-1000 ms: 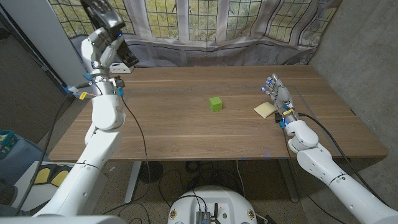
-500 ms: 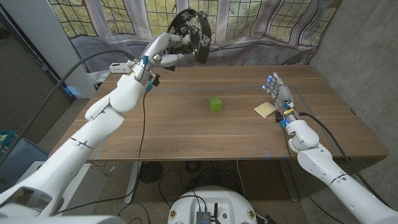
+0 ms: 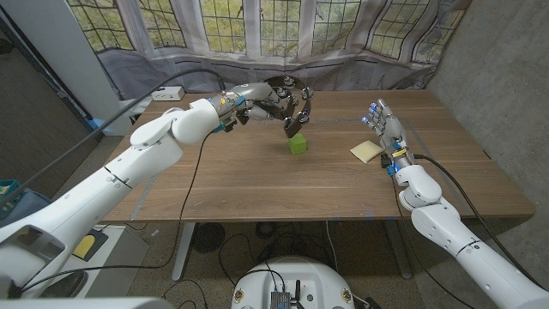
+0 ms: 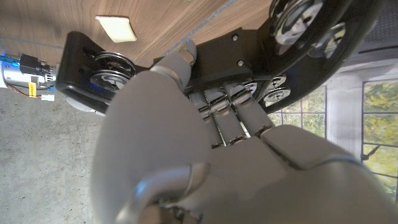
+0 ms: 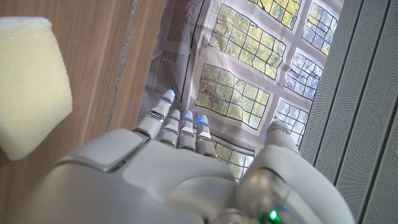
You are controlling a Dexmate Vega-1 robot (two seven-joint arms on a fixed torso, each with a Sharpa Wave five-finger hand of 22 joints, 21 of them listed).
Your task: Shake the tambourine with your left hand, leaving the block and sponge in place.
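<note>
My left hand [image 3: 257,101] grips a black tambourine [image 3: 293,101] with silver jingles, held in the air just above the green block [image 3: 297,143] at the table's middle. In the left wrist view my fingers [image 4: 224,115] wrap the tambourine's black frame [image 4: 211,53]. The pale yellow sponge [image 3: 365,152] lies on the table at the right, seen too in the left wrist view [image 4: 115,28] and the right wrist view [image 5: 28,81]. My right hand [image 3: 384,129] is held in the air near the sponge, fingers straight and holding nothing.
The wooden table [image 3: 257,184] stretches under both arms. A patterned curtain [image 3: 343,34] hangs along the table's far edge. A cable [image 3: 189,184] runs from my left arm across the table's left part.
My left arm has swung the tambourine from high at the far left, across and down, to just above the green block. The right hand, block and sponge have stayed put.
</note>
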